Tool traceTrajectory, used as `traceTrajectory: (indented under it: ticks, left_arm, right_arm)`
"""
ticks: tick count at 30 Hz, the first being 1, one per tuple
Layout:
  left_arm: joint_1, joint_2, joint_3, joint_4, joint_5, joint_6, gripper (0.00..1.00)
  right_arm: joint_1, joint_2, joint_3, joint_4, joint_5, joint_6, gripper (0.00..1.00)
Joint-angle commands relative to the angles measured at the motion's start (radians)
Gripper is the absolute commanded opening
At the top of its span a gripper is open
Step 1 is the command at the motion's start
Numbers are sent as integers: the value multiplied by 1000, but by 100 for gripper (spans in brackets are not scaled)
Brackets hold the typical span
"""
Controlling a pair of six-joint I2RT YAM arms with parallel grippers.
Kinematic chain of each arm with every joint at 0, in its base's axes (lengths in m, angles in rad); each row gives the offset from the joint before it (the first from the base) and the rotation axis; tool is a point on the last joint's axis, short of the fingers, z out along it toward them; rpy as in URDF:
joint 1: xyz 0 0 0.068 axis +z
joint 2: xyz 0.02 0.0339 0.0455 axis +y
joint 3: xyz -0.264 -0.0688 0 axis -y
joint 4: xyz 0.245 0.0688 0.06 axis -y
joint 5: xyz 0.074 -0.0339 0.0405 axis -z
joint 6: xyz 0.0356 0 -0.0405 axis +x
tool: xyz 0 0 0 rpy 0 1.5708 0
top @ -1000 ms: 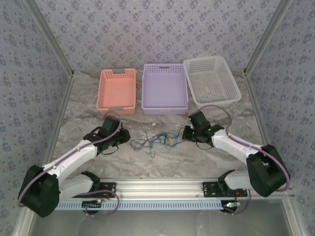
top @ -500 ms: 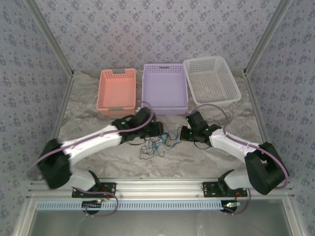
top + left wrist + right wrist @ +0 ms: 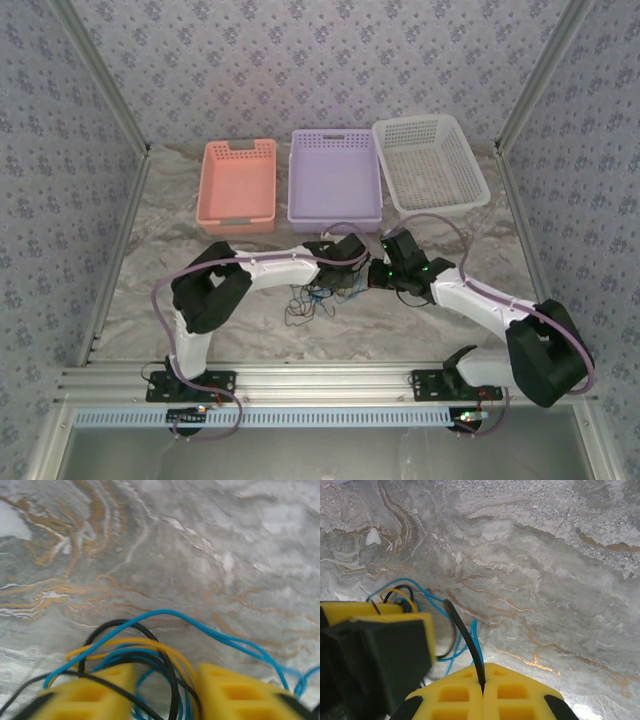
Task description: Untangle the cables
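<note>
Top view: cables (image 3: 312,298) are a small thin tangle at frame ctr. Colours are hard to separate there, and part of it is hidden under the wrists. L gripper (image 3: 352,268) and R gripper (image 3: 384,272) are dark blobs, tips nearly meeting; finger gap unreadable from above. L wrist view: fingers blurred, cut off by bottom edge. R wrist view: lower left blocked by a blurred black body w/ a yellow finger (image 3: 375,614) of the L gripper.

L wrist view gives what the top can't. The L gripper (image 3: 165,695) has yellow fingers (image 3: 95,692) a narrow gap apart. Blue, black and yellow strands run through the gap and loop out over the table (image 3: 210,540); no pinch visible. R wrist view: R gripper (image 3: 483,694) fingers are pressed together w/ black cable (image 3: 462,630) clamped in the seam, arcing up-left; blue loops lie at ctr left. Only the top view has the pink basket (image 3: 238,185), purple basket (image 3: 335,180) and white basket (image 3: 430,165), in a row at upper ctr, well apart from the tangle.

1 s ago the L arm lay at frame left, gripper well left of the tangle; now it's stretched across to ctr, just beside the R gripper. R gripper barely shifted. The tangle was spread btwn the two grippers; now it's bunched below-left of them.
</note>
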Motion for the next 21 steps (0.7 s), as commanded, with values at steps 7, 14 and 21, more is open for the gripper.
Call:
traceTrajectory:
  ticks: [7,14,21]
  left_arm:
    - [58,-226,-236,-12,-211,-80,0]
    - [118,-369,-350,-2,-211,-92,0]
    - [126,-396,-422,104,-110,-23,0]
  right_arm:
    - [-134,-170,-84,-43,-11,10,0]
    - [-110,-82,-79,19,-70,48,0]
    - [-94,47,-109,84,-84,92,15]
